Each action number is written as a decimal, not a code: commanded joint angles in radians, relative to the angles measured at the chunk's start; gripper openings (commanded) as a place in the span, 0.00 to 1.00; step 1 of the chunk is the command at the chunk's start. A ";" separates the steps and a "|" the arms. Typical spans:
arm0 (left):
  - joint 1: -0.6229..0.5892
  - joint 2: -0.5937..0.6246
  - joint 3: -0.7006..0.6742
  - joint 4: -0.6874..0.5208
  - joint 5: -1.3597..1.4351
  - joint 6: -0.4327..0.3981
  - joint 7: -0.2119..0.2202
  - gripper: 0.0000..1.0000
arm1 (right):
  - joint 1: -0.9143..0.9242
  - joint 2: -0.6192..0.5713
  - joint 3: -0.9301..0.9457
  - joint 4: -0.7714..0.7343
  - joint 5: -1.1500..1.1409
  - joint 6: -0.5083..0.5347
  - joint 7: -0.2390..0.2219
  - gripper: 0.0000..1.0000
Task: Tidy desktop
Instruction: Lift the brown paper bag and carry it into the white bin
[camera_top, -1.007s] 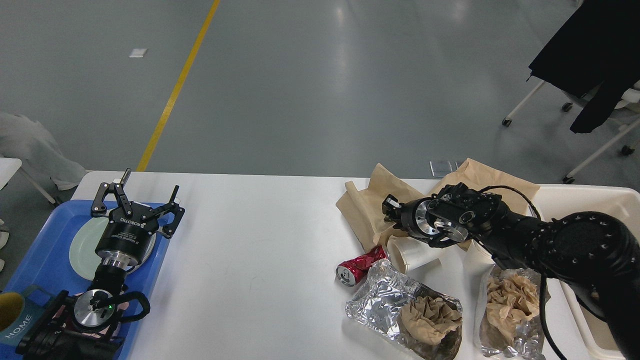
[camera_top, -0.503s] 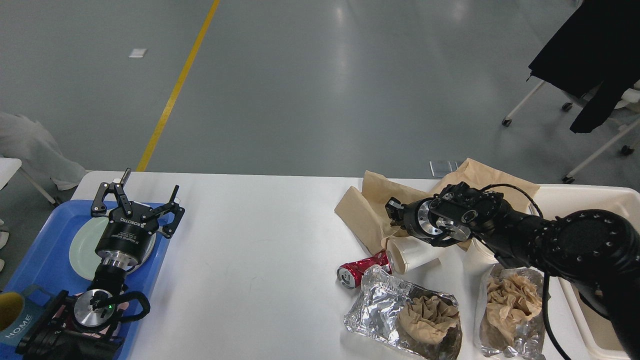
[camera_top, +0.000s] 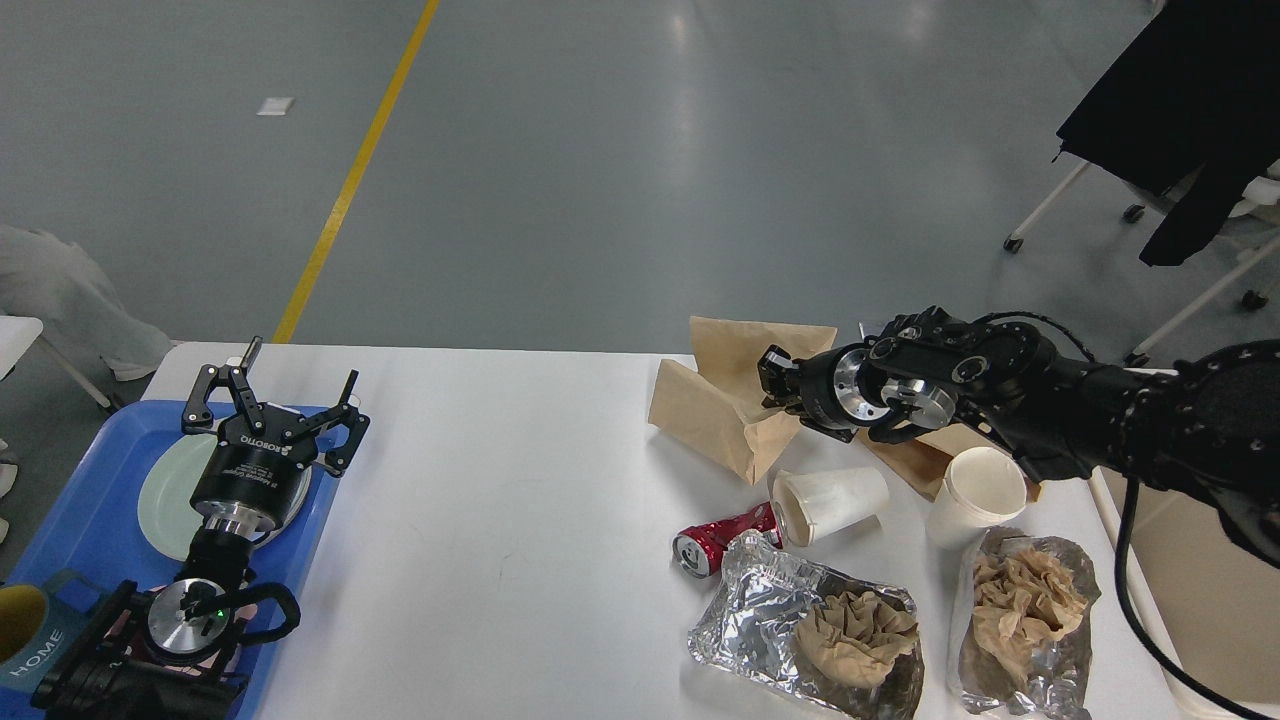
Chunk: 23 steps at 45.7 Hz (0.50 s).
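The white desktop (camera_top: 520, 480) carries litter on its right half. My right gripper (camera_top: 776, 388) is shut on a brown paper bag (camera_top: 715, 405) and holds it partly raised off the surface near the far edge. In front of it are a white paper cup (camera_top: 830, 498) lying on its side, an upright paper cup (camera_top: 975, 495), a crushed red can (camera_top: 718, 535), and two foil wrappers (camera_top: 760, 610) (camera_top: 1030, 660) holding crumpled brown paper. At the far left my left gripper (camera_top: 280, 385) stands open over a blue tray (camera_top: 90, 500), holding nothing.
The blue tray holds a pale green plate (camera_top: 165, 490) and a mug (camera_top: 30, 630) marked HOME. A cream bin (camera_top: 1190, 560) stands at the right edge under my right arm. Rolling chairs with a dark garment (camera_top: 1170, 110) stand on the floor beyond.
My right gripper has risen and moved toward the far edge, pulling the brown paper bag up off the desktop and uncovering the upright cup. The left arm has not moved.
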 joint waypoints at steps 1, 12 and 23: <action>0.000 0.000 0.000 -0.001 0.000 0.000 0.000 0.97 | 0.113 -0.054 -0.048 0.126 -0.003 0.011 -0.003 0.00; 0.000 0.000 0.000 -0.001 0.000 0.000 0.000 0.97 | 0.509 -0.072 -0.425 0.379 0.001 0.081 0.005 0.00; 0.000 0.000 0.000 -0.001 0.000 0.000 0.000 0.97 | 0.837 -0.144 -0.715 0.518 -0.039 0.281 0.012 0.00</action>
